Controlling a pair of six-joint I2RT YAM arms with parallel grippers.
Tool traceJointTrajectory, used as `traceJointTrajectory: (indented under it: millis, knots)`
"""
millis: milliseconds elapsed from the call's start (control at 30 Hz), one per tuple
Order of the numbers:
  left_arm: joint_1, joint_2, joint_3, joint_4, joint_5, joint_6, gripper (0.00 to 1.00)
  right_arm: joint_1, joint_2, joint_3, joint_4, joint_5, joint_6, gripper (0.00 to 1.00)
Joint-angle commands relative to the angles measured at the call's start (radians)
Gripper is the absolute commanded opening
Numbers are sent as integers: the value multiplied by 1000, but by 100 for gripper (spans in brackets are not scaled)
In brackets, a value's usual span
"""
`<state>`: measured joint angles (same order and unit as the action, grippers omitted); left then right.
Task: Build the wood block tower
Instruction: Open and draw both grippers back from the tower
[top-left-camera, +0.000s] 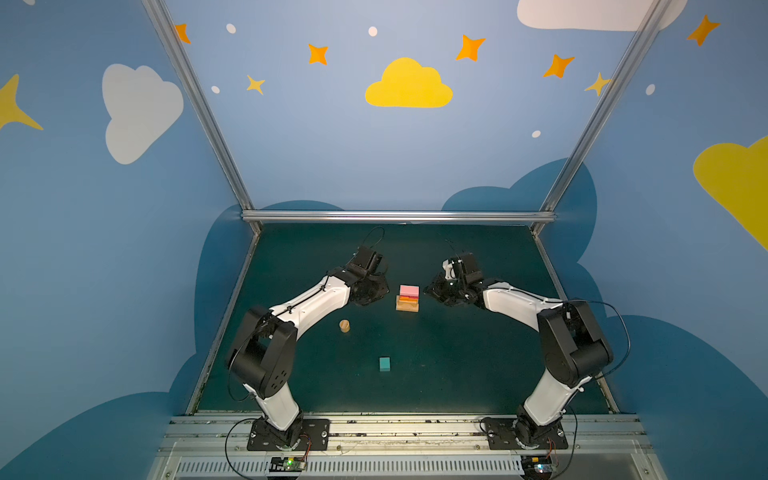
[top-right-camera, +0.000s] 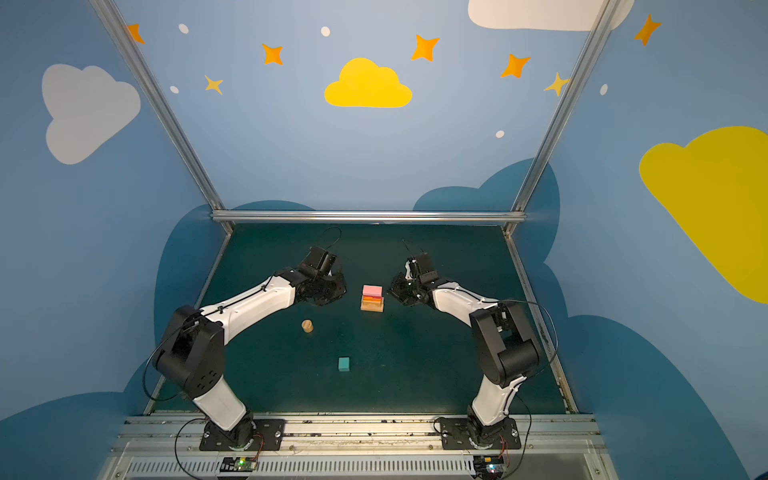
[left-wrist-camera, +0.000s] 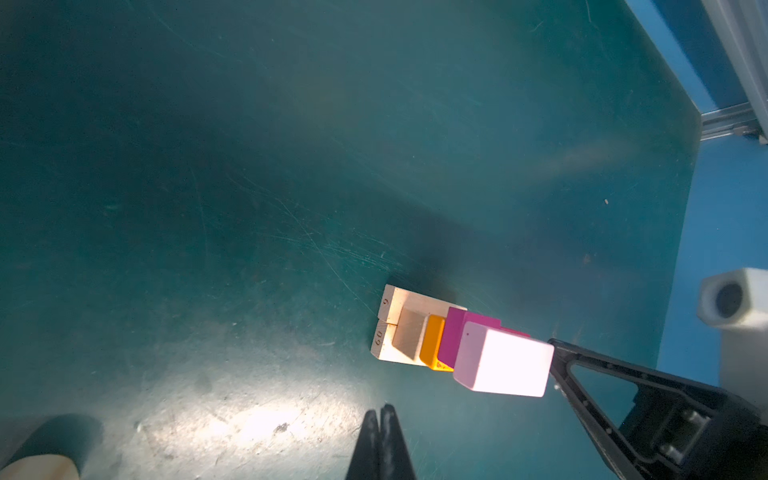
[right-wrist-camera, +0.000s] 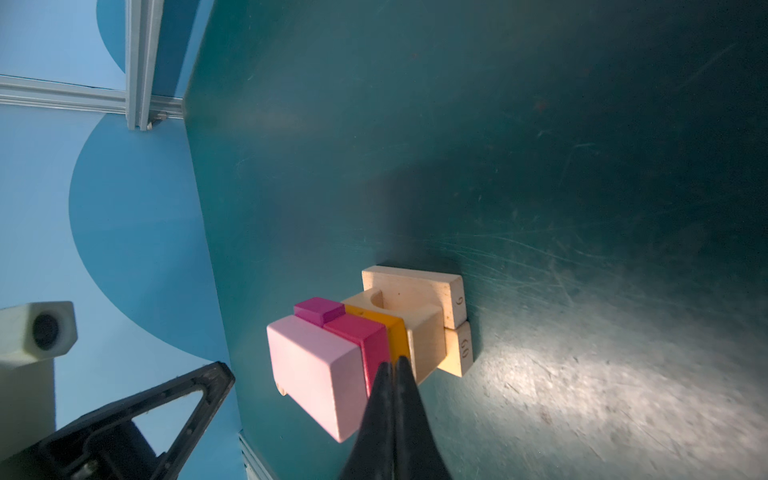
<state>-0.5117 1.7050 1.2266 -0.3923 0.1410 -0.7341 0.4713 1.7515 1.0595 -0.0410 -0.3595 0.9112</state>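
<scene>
Top views first: the tower is seen standing mid-mat, flanked by the left gripper and the right gripper, one near it on each side. Two wood blocks are seen lying loose on the green mat. The tan cylinder is on the left gripper's side, and the teal cube is nearer the front, well apart from the stack.

Left wrist view: the left gripper's jaws are shown pressed together with nothing between them, clear of the tower. The layers can be counted here: tan base, orange oblong, magenta cube, pink oblong on top. The right gripper's tip is seen right at the pink oblong's edge; actual contact can't be confirmed, tbh.

Right wrist view: the right gripper's jaws are also shut tight and empty, and a red cube is revealed beside the magenta one, under the pink.

So the job looks to be between blocks. The teal cube is probably due next. Jaws would need to be opened, then the cube lifted off the mat and set squarely on the pink top without the stack being nudged. The cylinder is presumably kept for last.
</scene>
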Motion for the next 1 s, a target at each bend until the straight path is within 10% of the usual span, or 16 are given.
traceJointTrajectory:
  millis: [0,967]
  knots:
    - [4,10,20,0,8,19,4,11,25,33,9,-16,3,0]
    - [5,8,14,-1,5,16,4,24,43,43,6,-19,11,0]
